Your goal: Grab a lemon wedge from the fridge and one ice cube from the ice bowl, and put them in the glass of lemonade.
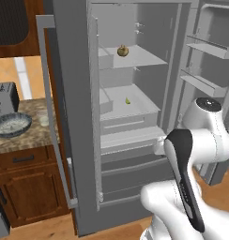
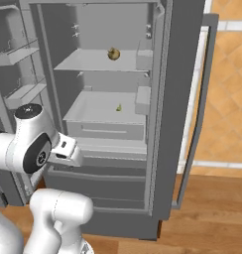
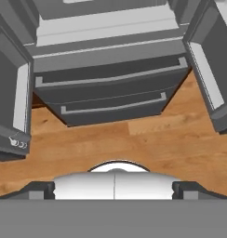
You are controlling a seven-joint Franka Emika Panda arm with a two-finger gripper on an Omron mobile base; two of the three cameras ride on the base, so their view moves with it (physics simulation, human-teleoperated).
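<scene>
fridge (image 1: 130,93): doors open; lemon wedge (image 1: 127,101): probably the speck on lower shelf; gripper (image 3: 113,188): fingers apart, empty

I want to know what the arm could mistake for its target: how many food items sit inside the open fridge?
2: a rounded brownish item on the upper shelf, and the small lemon wedge on the shelf below. Door bins could hide more.

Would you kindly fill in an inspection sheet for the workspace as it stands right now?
Surface: speckled stone counter left of the fridge, above wooden cabinets.
Job's things: fridge with both upper doors open; lemon wedge on the lower shelf; ice bowl on the counter.
Clutter: brownish round item on the upper shelf; toaster behind the bowl.
Grippers: gripper open, empty, facing the two bottom drawers.
Cables: nothing seen.
Surroundings: wooden floor.
</scene>
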